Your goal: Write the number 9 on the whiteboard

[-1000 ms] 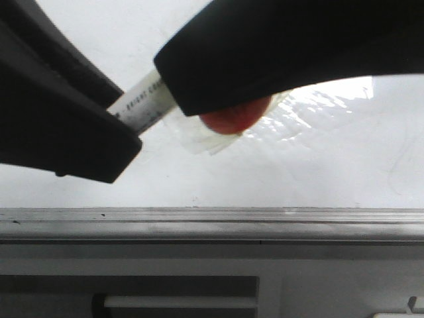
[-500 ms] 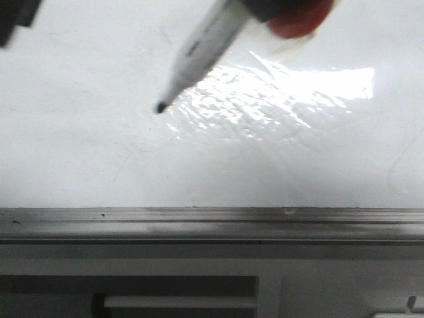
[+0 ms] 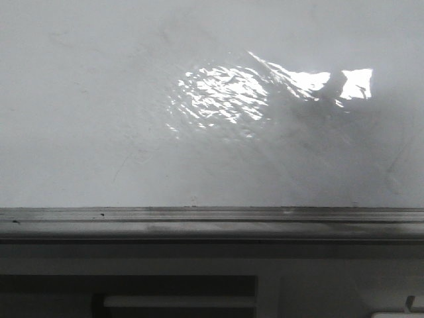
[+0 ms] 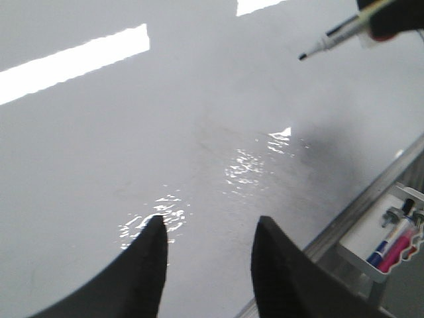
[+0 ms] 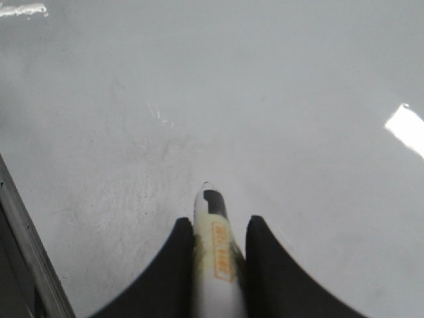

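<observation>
The whiteboard (image 3: 99,119) fills the front view, glossy white with a wrinkled glare patch, faint smudges and a grey metal rail (image 3: 212,215) along its near edge. No number 9 shows on it in any view. My right gripper (image 5: 218,228) is shut on a white marker (image 5: 215,265) and holds it above the board. In the left wrist view that marker (image 4: 328,43) hangs with its dark tip off the surface. My left gripper (image 4: 209,228) is open and empty over the board (image 4: 199,132). Neither gripper shows in the front view.
A small white tray (image 4: 381,238) with blue and pink markers hangs below the board's rail (image 4: 371,192). The rail also runs along one edge in the right wrist view (image 5: 26,258). A grey panel with a slot (image 3: 179,295) lies below the rail.
Both arms and the marker have left the front view: a second ago they filled much of it, half a second ago the marker and parts of both grippers still hung over the board. The board bears no new mark.
</observation>
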Controlling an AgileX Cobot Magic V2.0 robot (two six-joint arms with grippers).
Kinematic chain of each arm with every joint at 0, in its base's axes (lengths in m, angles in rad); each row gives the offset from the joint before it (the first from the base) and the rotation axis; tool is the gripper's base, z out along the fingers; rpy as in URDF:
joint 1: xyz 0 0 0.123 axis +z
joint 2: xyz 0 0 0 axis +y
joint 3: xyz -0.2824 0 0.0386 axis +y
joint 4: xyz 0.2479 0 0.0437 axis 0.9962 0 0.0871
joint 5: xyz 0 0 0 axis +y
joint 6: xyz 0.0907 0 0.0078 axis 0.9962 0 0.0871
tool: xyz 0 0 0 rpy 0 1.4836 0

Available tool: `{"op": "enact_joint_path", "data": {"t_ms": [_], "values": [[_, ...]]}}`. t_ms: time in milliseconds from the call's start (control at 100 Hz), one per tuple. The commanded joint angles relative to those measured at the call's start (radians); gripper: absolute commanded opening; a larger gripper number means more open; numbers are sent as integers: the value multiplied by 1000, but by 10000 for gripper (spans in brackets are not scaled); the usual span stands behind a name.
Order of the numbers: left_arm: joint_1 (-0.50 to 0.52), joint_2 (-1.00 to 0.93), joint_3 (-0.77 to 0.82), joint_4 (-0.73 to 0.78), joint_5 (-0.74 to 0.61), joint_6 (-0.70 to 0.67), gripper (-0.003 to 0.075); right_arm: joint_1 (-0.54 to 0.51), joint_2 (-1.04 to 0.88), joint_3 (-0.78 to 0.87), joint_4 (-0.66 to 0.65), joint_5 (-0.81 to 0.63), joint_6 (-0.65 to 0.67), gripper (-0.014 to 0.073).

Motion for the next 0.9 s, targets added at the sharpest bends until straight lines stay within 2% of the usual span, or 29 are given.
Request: {"op": "enact_joint_path", "data": {"t_ms": [0,110,290,360,530,890], "values": [[36,-2,-32,-10,-70,-24,113,-4,-17,92,-57,-268,9,-37],[61,-2,-32,-21,-72,-24,-23,-42,0,147,-67,-347,9,-37],[61,-2,-32,-26,-74,-24,-20,-146,34,144,-9,-400,9,-39],[61,-2,-32,-26,-74,-24,-20,-152,41,144,36,-381,9,-40],[61,-2,-32,-29,-74,-24,-20,-158,60,144,38,-310,9,-40],[61,-2,-32,-30,-74,-24,-20,-213,138,118,58,-282,34,-40]]}}
